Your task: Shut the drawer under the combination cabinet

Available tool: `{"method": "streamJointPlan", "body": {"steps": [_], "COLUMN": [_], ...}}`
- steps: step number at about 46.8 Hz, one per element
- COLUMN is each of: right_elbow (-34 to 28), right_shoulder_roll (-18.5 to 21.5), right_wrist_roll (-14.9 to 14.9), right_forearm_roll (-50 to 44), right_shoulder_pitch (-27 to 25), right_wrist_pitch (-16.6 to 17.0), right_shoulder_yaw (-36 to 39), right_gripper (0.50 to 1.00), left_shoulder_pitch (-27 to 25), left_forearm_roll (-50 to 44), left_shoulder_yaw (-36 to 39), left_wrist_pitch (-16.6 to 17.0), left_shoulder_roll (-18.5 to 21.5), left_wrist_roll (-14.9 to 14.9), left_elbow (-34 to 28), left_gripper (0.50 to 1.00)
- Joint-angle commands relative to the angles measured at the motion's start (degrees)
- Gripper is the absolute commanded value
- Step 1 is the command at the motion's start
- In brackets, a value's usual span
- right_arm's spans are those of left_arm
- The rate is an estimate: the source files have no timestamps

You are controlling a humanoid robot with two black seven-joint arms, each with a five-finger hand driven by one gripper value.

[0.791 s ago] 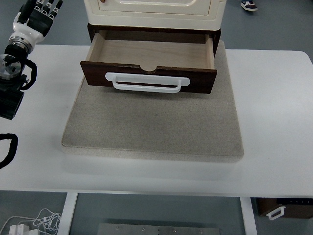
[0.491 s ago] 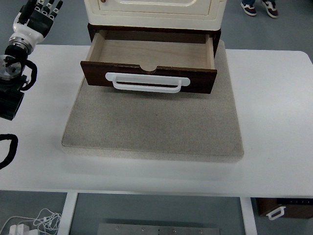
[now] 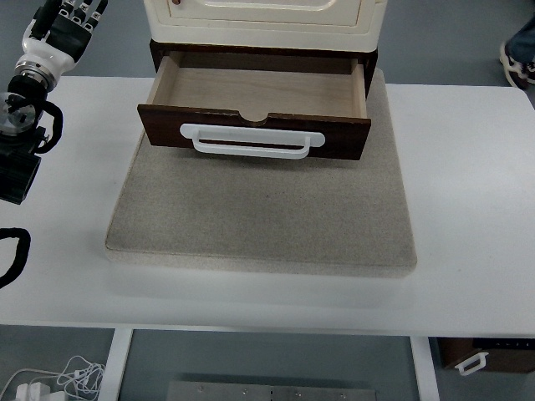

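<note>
A cream cabinet (image 3: 263, 18) stands at the back of a grey stone slab (image 3: 263, 209). Under it a dark brown drawer (image 3: 255, 129) is pulled out towards me, open and empty inside, with a white handle (image 3: 251, 142) across its front. My left hand (image 3: 63, 25) is raised at the top left corner, well left of the drawer, fingers extended and holding nothing. Its black arm (image 3: 21, 134) runs down the left edge. The right arm is out of view.
The white table (image 3: 468, 184) spreads to both sides of the slab. A person's shoe (image 3: 518, 58) shows on the floor at the top right. Cables (image 3: 58, 380) lie on the floor below the table's near edge.
The left hand has not moved at the top left. The person's shoes have moved from the top centre-right to the right edge. The drawer has not moved.
</note>
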Motion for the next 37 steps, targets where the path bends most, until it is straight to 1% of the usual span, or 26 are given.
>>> {"method": "streamJointPlan", "body": {"steps": [1, 12, 22, 32, 37], "right_elbow": [0.0, 0.0, 0.0, 0.0, 0.0], "right_shoulder_roll": [0.0, 0.0, 0.0, 0.0, 0.0], "right_wrist_roll": [0.0, 0.0, 0.0, 0.0, 0.0], "right_forearm_roll": [-0.1, -0.1, 0.0, 0.0, 0.0], "right_shoulder_pitch": [0.0, 0.0, 0.0, 0.0, 0.0], "right_wrist_pitch": [0.0, 0.0, 0.0, 0.1, 0.0], "right_shoulder_yaw": [0.0, 0.0, 0.0, 0.0, 0.0], "right_gripper": [0.952, 0.952, 0.952, 0.952, 0.952], "left_shoulder_pitch": [0.3, 1.0, 1.3, -0.2, -1.3], "left_forearm_roll": [0.1, 0.7, 0.9, 0.9, 2.1], "left_shoulder_yaw": [0.0, 0.1, 0.6, 1.1, 1.1], "left_wrist_pitch": [-0.3, -0.2, -0.4, -0.6, -1.4], "left_shoulder_roll": [0.0, 0.0, 1.1, 6.1, 8.5], "left_wrist_roll": [-0.1, -0.5, -0.5, -0.5, -0.5], "left_elbow": [-0.2, -0.1, -0.1, -0.3, -1.5], "left_gripper": [0.996, 0.999, 0.996, 0.996, 0.996]}}
